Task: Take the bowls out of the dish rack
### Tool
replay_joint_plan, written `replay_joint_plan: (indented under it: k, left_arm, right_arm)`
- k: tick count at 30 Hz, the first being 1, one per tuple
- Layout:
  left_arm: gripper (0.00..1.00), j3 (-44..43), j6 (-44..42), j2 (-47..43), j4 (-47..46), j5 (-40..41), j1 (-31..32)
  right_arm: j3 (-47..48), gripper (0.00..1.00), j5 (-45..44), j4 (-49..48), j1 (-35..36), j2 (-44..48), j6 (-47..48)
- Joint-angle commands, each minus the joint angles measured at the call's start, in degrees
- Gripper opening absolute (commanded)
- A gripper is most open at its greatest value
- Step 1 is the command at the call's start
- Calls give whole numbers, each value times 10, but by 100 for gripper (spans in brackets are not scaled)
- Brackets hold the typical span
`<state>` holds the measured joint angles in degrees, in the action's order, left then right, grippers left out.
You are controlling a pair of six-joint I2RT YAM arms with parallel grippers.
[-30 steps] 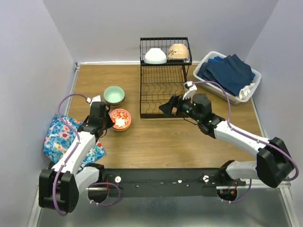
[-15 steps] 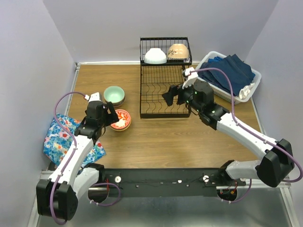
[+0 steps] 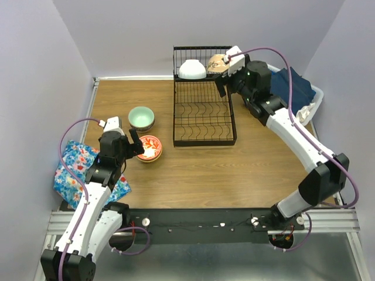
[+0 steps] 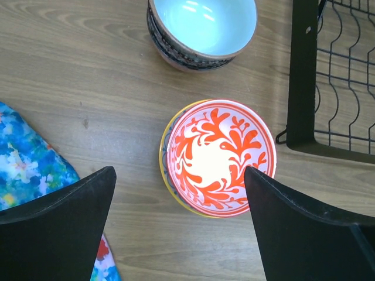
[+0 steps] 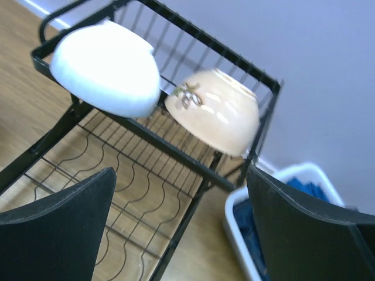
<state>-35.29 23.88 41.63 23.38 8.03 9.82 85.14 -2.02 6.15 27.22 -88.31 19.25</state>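
Note:
The black wire dish rack (image 3: 203, 139) stands at the back of the table. In its raised basket a white bowl (image 3: 192, 69) and a beige bowl (image 3: 218, 63) lie upside down. My right gripper (image 3: 225, 80) hovers open just in front of the beige bowl (image 5: 217, 111), beside the white bowl (image 5: 108, 67), with nothing between its fingers (image 5: 64, 216). On the table left of the rack, a mint-green bowl (image 3: 141, 117) tops one stack and a red-patterned bowl (image 3: 149, 147) sits in a yellow-rimmed one. My left gripper (image 4: 179, 175) hangs open above the red-patterned bowl (image 4: 220, 155), not touching it.
A floral cloth (image 3: 73, 170) lies at the table's left edge under my left arm. A white plastic basket (image 3: 313, 98) of blue cloths sits right of the rack, close behind my right arm. Walls close in on the back and both sides.
My left gripper opened, let go of the red-patterned bowl and drew back. My right arm swung from the rack's lower tray up to the raised basket.

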Motion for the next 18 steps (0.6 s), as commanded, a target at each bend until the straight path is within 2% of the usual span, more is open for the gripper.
replay_joint_plan:
  k: [1, 5, 8, 14, 18]
  left_arm:
    - [99, 15, -20, -5, -19, -8, 0]
    - [99, 17, -26, -7, -31, -10, 0]
    - [99, 18, -33, -8, -36, -7, 0]
    - [99, 16, -39, 4, -43, -6, 0]
    - [99, 16, -43, 7, -44, -4, 0]
  right_arm:
    - [83, 100, 138, 44, -4, -55, 99]
    - [178, 100, 198, 114, -9, -139, 148]
    - [228, 100, 227, 132, -12, -171, 171]
    - [295, 100, 308, 162, -17, -233, 192]
    - [308, 100, 323, 152, -16, -256, 187]
